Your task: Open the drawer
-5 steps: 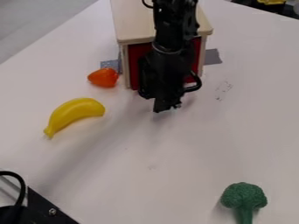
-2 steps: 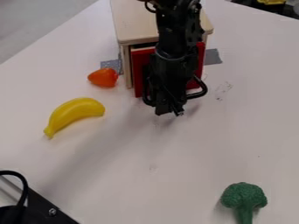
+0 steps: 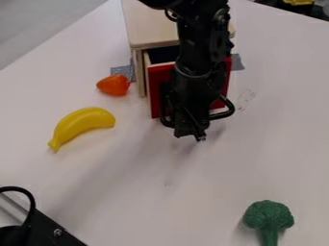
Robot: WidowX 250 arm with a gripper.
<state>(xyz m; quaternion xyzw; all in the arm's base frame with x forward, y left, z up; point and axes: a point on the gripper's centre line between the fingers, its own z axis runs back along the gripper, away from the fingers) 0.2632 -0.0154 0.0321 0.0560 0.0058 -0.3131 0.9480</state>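
One red-fronted drawer [image 3: 155,91] stands partway out of a small wooden cabinet [image 3: 151,24] on a pale tabletop [image 3: 147,206], its front panel clear of the frame and a dark strip of its interior visible beneath the cabinet's top edge. A black robot arm [image 3: 196,53] hangs over the cabinet, its gripper [image 3: 190,136] pointing down in front of the panel, between the two visible ends of a curved black handle [image 3: 223,114]. Whether the gripper is clenched on the handle, released or merely hooked behind it cannot be told from this angle, as the arm hides the middle of the bar.

The opening appears well begun: the drawer is free of its closed position, and one side wall shows between panel and frame. How much travel remains is hard to judge, with the arm covering much of the gap. What is left, by all appearances, is a further straight pull away from the cabinet, if a wider opening is wanted, and then a clean release from the handle.

Nearby, an orange-red toy [image 3: 114,85] lies just beside the cabinet, a yellow banana [image 3: 82,126] rests apart from it, and green broccoli [image 3: 269,216] sits well away.
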